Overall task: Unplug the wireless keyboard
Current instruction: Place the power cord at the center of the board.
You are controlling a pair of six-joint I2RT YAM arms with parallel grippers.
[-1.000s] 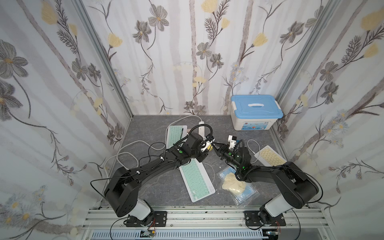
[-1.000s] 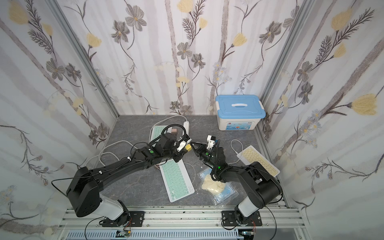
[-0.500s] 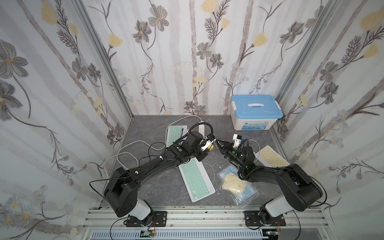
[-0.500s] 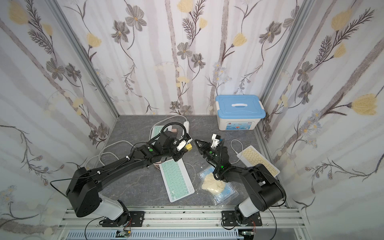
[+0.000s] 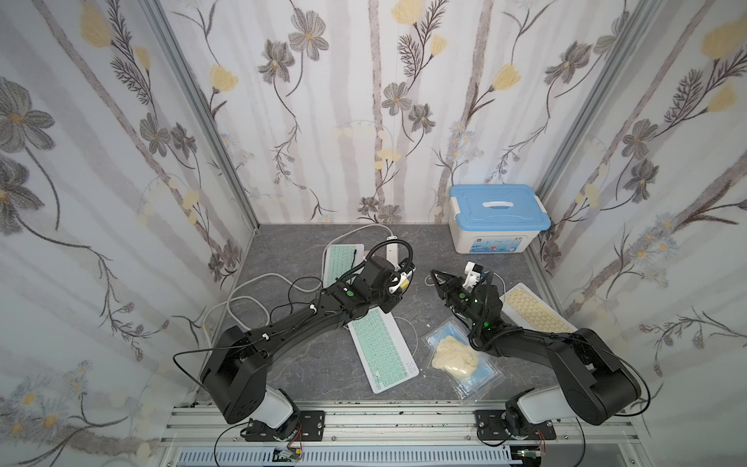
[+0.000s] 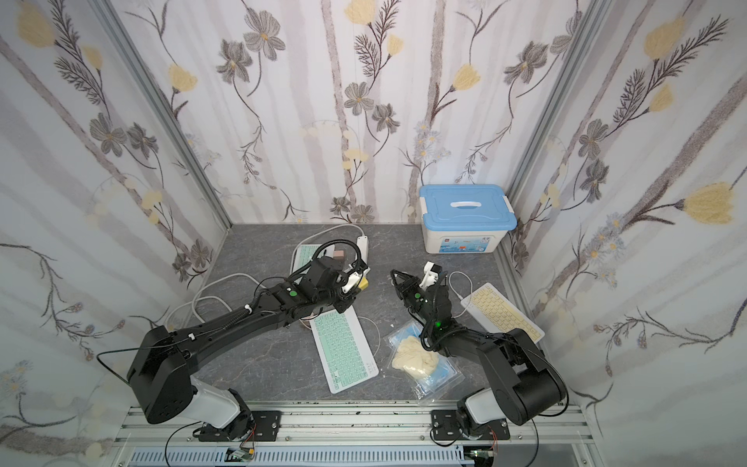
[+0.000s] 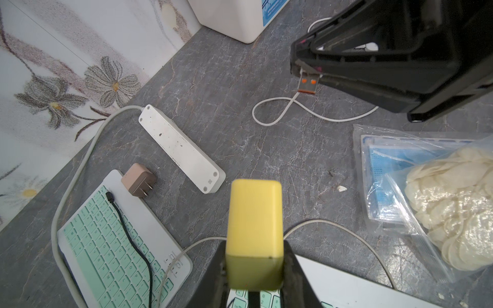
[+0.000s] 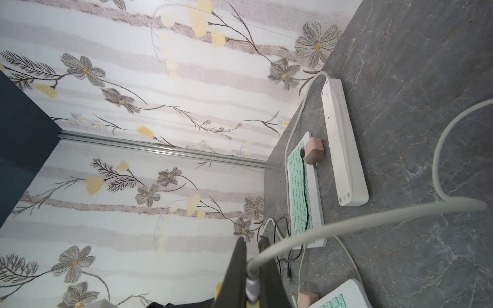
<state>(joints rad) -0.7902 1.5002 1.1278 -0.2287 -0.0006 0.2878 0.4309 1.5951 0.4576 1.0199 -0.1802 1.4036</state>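
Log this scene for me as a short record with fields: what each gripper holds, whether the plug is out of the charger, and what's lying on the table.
left gripper: shut on yellow charger block
right gripper: shut on USB plug
plug and charger: apart, plug fully out
keyboards: front mint keyboard, back mint keyboard, yellow keyboard
power strip: lying beside the back mint keyboard
pink adapter: unplugged, prongs bare, next to the power strip
other: blue-lidded box, bag of gloves
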